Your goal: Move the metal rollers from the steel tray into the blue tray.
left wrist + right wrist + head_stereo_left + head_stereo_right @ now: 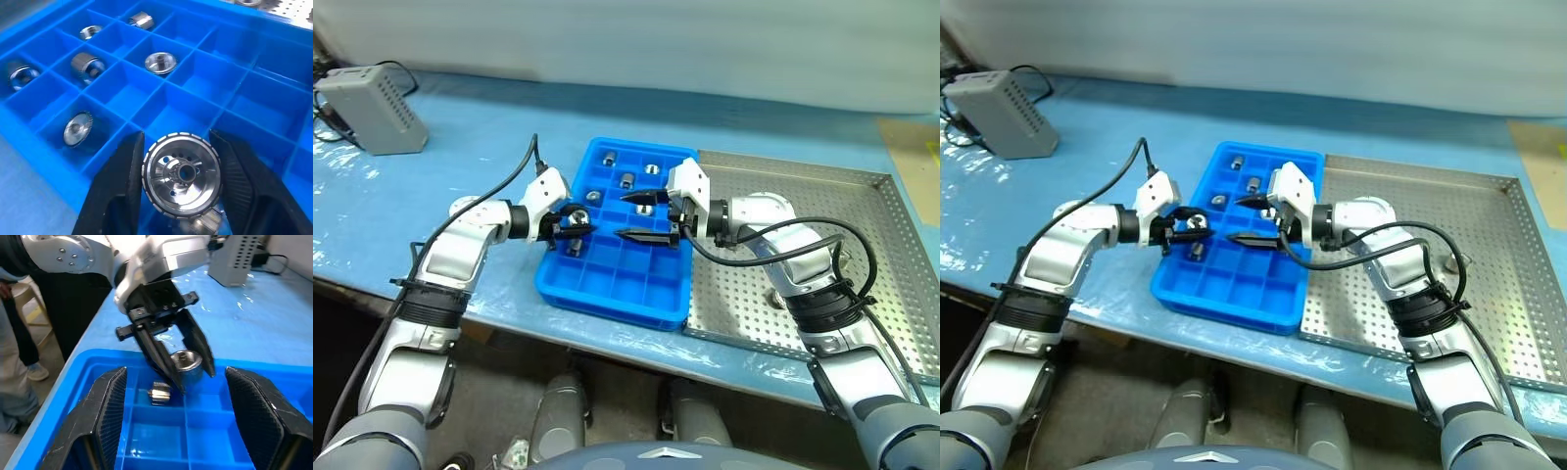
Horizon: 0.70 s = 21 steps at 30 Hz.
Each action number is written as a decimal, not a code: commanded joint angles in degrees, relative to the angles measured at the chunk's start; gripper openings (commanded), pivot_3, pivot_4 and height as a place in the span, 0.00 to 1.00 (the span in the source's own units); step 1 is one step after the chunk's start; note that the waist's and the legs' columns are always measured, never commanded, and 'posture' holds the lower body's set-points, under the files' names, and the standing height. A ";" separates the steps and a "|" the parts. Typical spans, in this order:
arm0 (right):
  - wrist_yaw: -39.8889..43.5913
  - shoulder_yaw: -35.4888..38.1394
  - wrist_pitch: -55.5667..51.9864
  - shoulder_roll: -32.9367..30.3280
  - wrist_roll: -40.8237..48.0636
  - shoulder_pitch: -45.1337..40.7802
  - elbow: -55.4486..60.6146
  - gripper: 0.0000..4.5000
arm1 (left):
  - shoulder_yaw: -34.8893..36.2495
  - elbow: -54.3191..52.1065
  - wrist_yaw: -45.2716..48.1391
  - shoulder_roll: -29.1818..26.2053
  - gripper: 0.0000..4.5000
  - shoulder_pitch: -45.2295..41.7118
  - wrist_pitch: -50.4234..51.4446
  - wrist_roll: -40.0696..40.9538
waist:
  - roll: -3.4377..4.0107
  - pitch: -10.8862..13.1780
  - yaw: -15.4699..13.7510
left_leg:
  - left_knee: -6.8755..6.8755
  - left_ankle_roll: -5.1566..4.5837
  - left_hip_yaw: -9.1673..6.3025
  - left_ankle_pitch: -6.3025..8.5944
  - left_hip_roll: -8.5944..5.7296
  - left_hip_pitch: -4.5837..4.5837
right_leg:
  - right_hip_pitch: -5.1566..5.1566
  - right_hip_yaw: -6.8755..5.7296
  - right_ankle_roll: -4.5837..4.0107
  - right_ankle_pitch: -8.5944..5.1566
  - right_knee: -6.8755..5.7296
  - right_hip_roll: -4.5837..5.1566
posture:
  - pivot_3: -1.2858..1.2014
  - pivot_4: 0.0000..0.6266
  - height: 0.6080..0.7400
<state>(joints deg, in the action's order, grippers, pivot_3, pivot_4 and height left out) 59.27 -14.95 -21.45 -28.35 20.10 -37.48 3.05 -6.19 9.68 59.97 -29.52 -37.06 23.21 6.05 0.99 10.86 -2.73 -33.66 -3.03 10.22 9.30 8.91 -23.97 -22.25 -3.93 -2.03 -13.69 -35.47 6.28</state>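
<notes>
left gripper (576,227): jaws pinching one metal roller (182,175) by its rim, hole end facing the wrist camera. It hangs over the near-left part of the blue tray (658,305), above the dividers, not down in a cell.
right gripper (640,217): jaws spread wide, nothing between them. Points across the blue tray toward the left gripper, tips near it but apart.
blue tray: on the desk (460,186), its right edge just beside the steel tray (862,211), maybe touching. Several rollers already sit in cells, mostly in the far and left rows, one per cell as far as I can tell. One (159,393) lies in the cell under the held roller. Near-right cells look empty.
steel tray: the perforated floor I can see has a roller on it; the right arm covers part of it, so can't tell if any more rollers are left there.
grey box (374,108): far left corner of the desk, well clear of the work.
person: stands by the desk edge, seen behind the left arm in the right wrist view; not in the way.
step: placing. Roller is carried and over the target, not released.
next move, my read: shift to an empty cell, since the one below is taken, lower between the dividers, then part the jaws. Right gripper should keep clear.
risk: a drop from this height could bounce the roller into a filled cell.
</notes>
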 commanded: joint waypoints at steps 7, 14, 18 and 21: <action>-0.49 1.57 -0.54 -0.37 -0.93 2.01 3.11 0.73 | -1.00 9.01 -2.25 4.69 0.40 -7.12 -2.34 1.08 | -0.05 -0.03 0.47 | 0.13 0.18 0.02 -0.15 0.01 0.18 | -0.07 0.17 -0.02 0.02 -0.17 -0.04 | 0.45 0.24 1.00; -2.20 2.74 -2.18 -0.80 -0.52 3.43 4.93 0.73 | -4.23 9.59 1.04 4.73 0.40 -6.36 -1.60 0.56 | -0.05 -0.03 0.65 | 0.47 0.21 0.04 -0.42 0.18 -0.12 | -0.65 0.18 -0.05 0.01 -0.19 -0.24 | 0.44 0.24 1.00; -2.87 3.20 -2.65 -1.09 -0.65 4.00 5.69 0.73 | -5.03 11.20 1.02 4.52 0.40 -6.56 -1.54 -0.08 | -0.05 -0.03 0.65 | 0.48 0.24 0.11 -0.42 0.30 -0.12 | -0.65 0.18 -0.07 0.00 -0.17 -0.33 | 0.43 0.24 1.00; -3.23 3.53 -2.75 -1.32 -0.73 4.36 5.91 0.73 | -4.25 13.96 -0.44 5.65 0.56 -7.72 -1.77 0.34 | -0.05 -0.03 0.71 | 0.47 0.32 0.11 -0.45 0.31 -0.07 | -0.62 0.19 -0.08 0.00 -0.19 -0.35 | 0.43 0.24 1.00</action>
<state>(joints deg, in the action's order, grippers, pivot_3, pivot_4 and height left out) 56.23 -13.18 -24.39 -29.24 18.97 -32.93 6.22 -11.41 22.87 60.23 -24.10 -43.23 22.12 6.25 0.94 10.82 -2.02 -33.19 -2.65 10.33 8.86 9.24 -24.03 -22.86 -3.74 -2.12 -13.68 -35.67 5.92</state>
